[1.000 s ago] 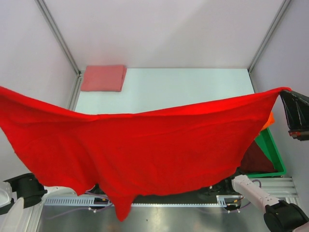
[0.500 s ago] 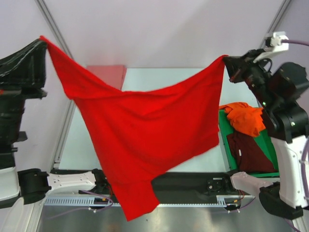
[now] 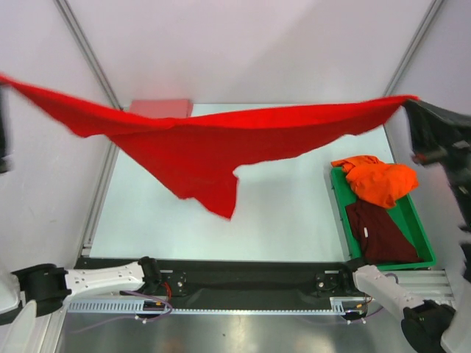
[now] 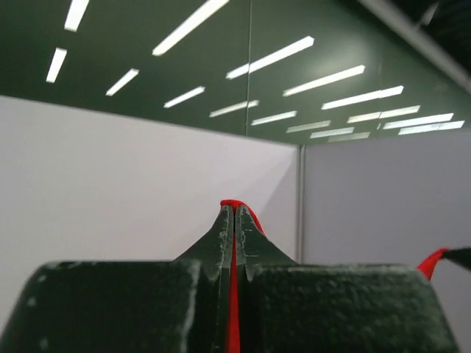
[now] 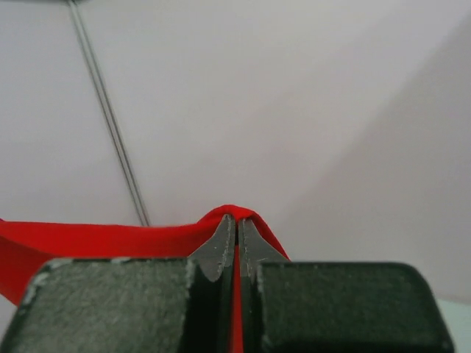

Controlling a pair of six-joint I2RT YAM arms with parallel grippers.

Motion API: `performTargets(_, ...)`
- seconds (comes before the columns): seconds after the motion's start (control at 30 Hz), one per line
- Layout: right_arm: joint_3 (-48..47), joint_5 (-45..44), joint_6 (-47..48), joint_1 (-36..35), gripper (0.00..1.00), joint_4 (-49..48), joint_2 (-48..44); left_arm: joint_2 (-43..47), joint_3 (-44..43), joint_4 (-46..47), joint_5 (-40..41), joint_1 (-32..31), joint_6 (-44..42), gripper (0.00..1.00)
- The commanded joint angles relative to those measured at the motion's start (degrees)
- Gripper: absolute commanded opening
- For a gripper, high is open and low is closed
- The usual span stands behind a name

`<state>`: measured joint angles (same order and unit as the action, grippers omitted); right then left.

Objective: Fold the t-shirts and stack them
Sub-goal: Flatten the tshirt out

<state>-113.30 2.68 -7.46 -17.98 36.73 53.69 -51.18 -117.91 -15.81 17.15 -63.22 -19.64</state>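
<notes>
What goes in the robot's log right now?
left jaws, right jaws: shut on red t-shirt | red t-shirt: stretched midair | orange t-shirt, maroon t-shirt: in green bin

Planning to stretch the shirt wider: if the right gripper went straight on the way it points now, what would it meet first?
Beyond the red t-shirt corner pinched in the right gripper, only the pale enclosure wall lies ahead; how far off it is, I can't tell.

The left arm (image 3: 103,278) and right arm (image 3: 383,288) have white links and round black joints; the left gripper (image 4: 234,213) and right gripper (image 5: 236,220) are dark grey, grainy-surfaced (toothed inner edges)
</notes>
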Motion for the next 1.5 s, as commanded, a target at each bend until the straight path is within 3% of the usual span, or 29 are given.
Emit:
performTargets(0.0,-4.38,1.45,-1.23,0.22,0.00,2.20,-3.68,5.12,-3.03,3.95,-5.27,0.12,5.13,0.00)
performTargets(0.23,-8.34,3.39,-4.66,0.05,0.00,4.93,-6.40,8.29,-3.91,3.51,-10.55,0.12,8.65,0.00)
performTargets(0.43,-5.54,2.16,-5.81,-0.48,0.00,3.18,-5.53,4.34,-3.47,3.60,-8.71,0.12,5.06,0.00)
performTargets(0.6,11.28,0.67,-6.16,-0.57,0.00,-5.06,-5.97,-0.66,6.62,7.10,0.48,0.20,-1.79,0.00)
performTargets(0.77,29.68,-1.18,-6.33,-0.39,0.00,-14.39,-2.55,-4.80,22.61,23.00,12.89,0.99,-11.47,0.00)
performTargets(0.87,39.70,-1.45,-7.21,0.05,0.00,-21.77,0.96,-7.35,30.08,23.89,10.73,8.27,-5.08,0.00)
performTargets(1.0,46.66,-1.01,-7.21,3.02,0.00,-29.85,7.54,-10.77,46.76,29.34,5.19,23.53,8.61,0.00)
performTargets(1.1,51.15,2.23,-8.18,6.19,0.00,-36.18,14.65,-18.93,52.14,31.36,3.60,31.37,13.73,0.00)
performTargets(1.3,49.32,4.09,-7.83,7.69,0.00,-44.46,29.17,-36.86,47.61,30.42,1.05,40.79,16.64,0.00)
performTargets(1.47,44.40,5.05,-6.86,9.89,0.00,-43.16,38.15,-39.87,45.23,30.58,-0.97,45.11,17.79,0.00)
